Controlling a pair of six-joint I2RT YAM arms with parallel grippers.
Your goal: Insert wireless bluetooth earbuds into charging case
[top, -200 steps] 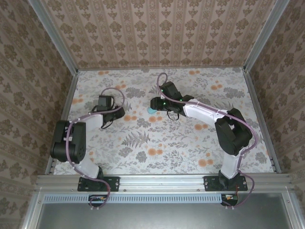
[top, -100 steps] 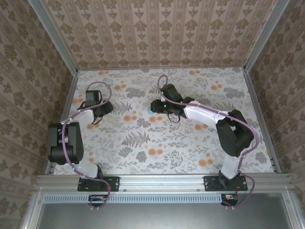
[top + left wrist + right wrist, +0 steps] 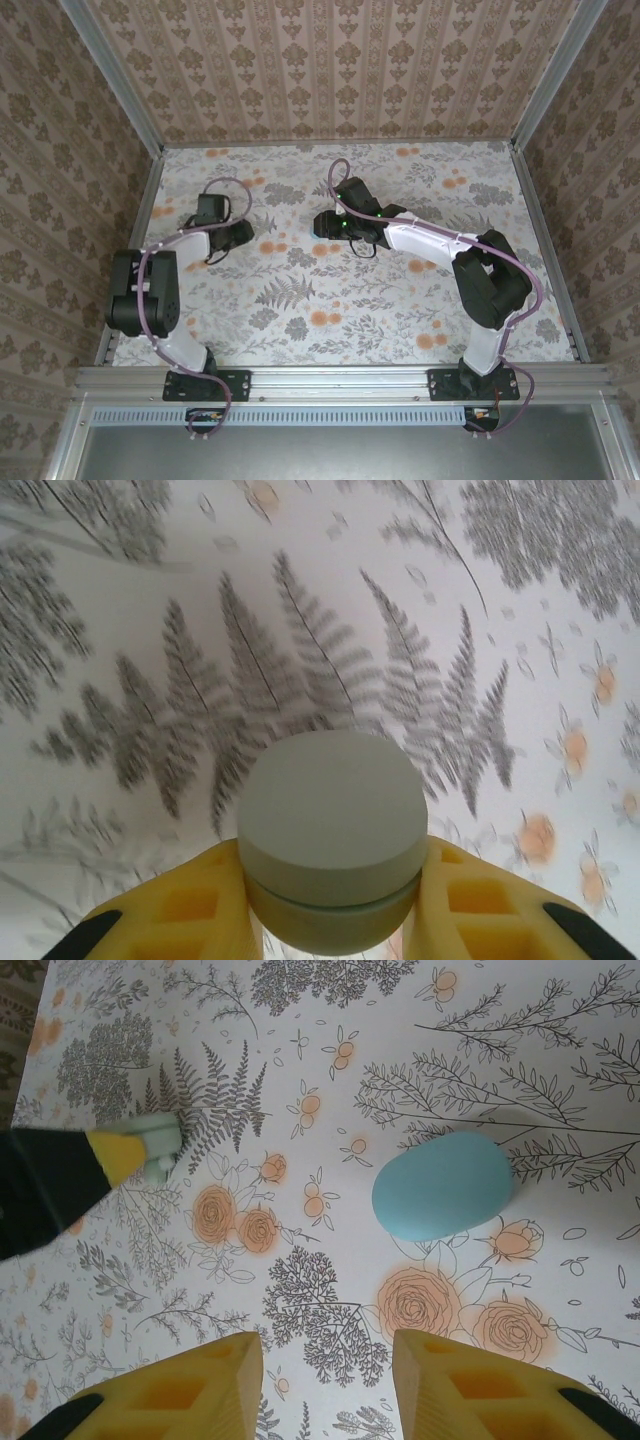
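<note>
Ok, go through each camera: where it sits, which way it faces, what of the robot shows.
Top external: above, behind the bases, looking down on the floral table; left arm and right arm show.
Left wrist: on the left arm, facing down at the table past the left fingers, shut on a pale green disc.
Right wrist: on the right arm, facing down past the open right fingers at the closed charging case.
Shared: right wrist also catches the left fingers and disc.

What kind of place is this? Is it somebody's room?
Probably a robot practice booth, not a real room: brown patterned wallpaper walls, a flowery tabletop, and a black-and-white left robot arm and right robot arm bolted to a silver metal rail.
</note>
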